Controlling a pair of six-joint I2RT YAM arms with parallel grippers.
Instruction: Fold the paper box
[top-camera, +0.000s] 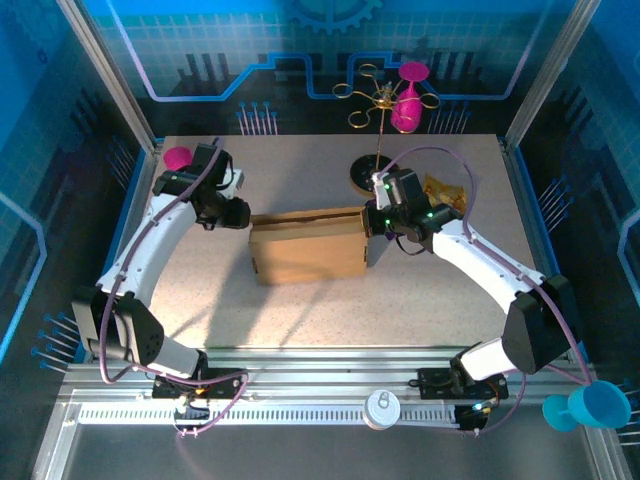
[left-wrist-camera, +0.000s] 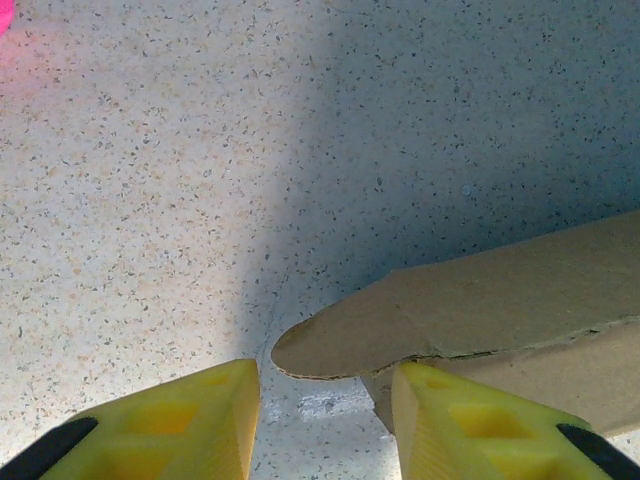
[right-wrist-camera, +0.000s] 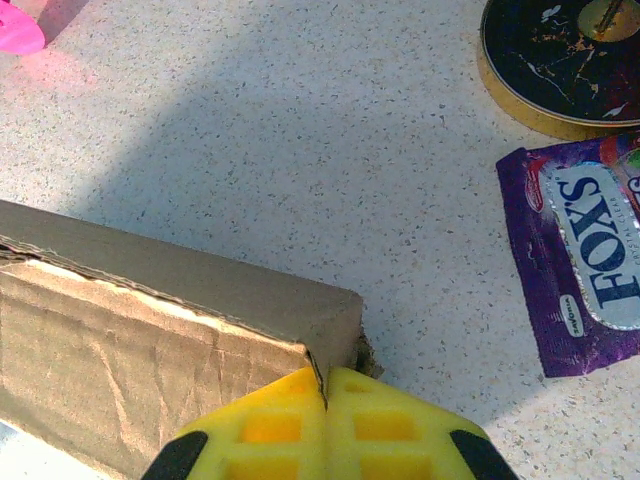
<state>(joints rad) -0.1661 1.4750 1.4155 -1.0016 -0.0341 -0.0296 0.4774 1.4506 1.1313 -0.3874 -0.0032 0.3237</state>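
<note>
The paper box (top-camera: 308, 245) sits on the middle of the tabletop (top-camera: 330, 310) as a shallow brown carton, its long axis running from 9 o'clock to 3 o'clock across the overhead view. One set of jaws stands at each short end. At the 9 o'clock end a rounded flap (left-wrist-camera: 400, 320) juts out from the box. In the left wrist view its tip lies just ahead of the gap between the left jaws, toward 11 o'clock, and closer to the left-hand yellow finger (left-wrist-camera: 470, 420). The left jaws are parted and hold nothing, so this flap looks like the next thing to take or tuck. The left arm (top-camera: 150, 250) curves in from 7 o'clock, its wrist bent low over the box's far-left corner. At the 3 o'clock end the right jaws are closed tight against the box's upper corner (right-wrist-camera: 335, 320). Whether a thin edge of card is nipped there I cannot tell. The right arm (top-camera: 490, 265) reaches in from 5 o'clock.
</note>
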